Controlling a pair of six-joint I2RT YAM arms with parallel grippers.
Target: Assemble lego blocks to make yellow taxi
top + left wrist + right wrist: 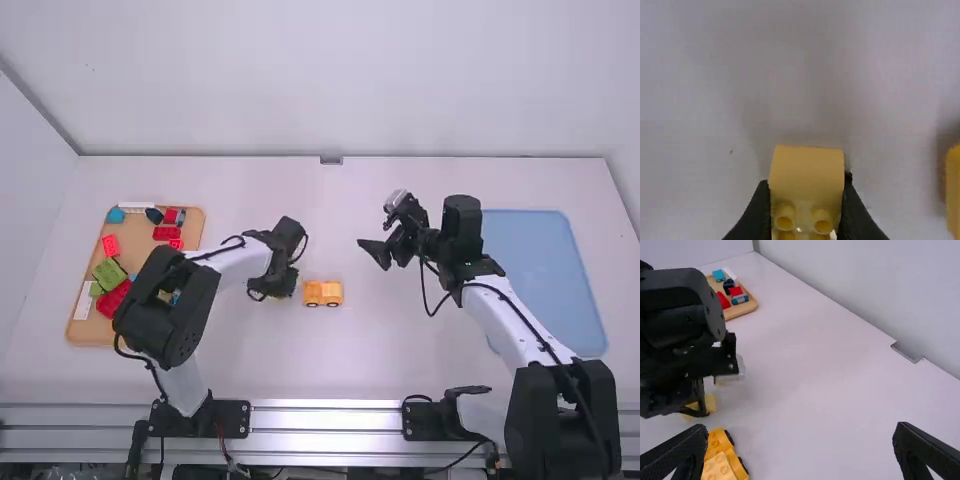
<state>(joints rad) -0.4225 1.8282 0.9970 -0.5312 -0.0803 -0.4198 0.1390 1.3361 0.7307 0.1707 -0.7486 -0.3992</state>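
Beside the yellow car [323, 293], downturned left gripper [279, 291] pinching a yellow block [807, 172], right gripper [377, 254] raised, spread

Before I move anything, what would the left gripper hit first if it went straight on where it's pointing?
Most likely the bare tabletop, touched first by the yellow block between the left gripper's fingers. I can't tell how much gap, if any, lies beneath it.
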